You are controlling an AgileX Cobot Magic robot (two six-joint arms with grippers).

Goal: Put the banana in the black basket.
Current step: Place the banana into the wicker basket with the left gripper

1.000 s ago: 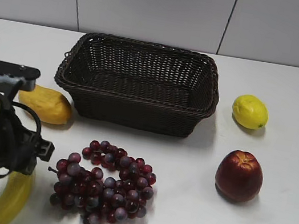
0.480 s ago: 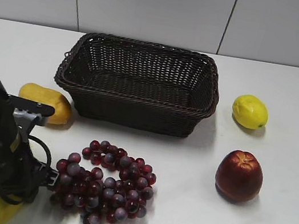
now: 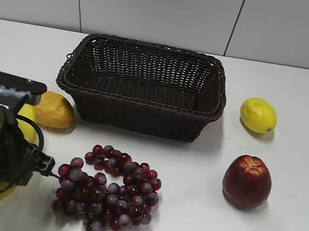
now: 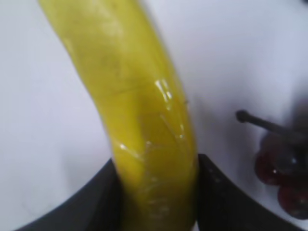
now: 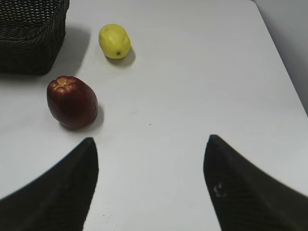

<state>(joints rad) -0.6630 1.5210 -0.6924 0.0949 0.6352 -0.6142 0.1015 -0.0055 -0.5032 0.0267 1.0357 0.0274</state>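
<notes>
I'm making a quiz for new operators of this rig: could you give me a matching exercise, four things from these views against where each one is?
Things:
1. banana
2. lemon
3. mango
4. red apple

Places:
A. right of the black basket, farther back
B. between the left gripper's fingers
C. beside the basket's left front corner
D. front right of the table, nearer than the lemon

Pairs: 1-B, 2-A, 3-C, 4-D

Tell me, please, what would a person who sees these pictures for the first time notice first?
First comes the big black basket, empty, at the back middle of the table. Next the left gripper at the front left, closed on the banana, beside the dark red grapes. At the right, a lemon and a red apple.
</notes>
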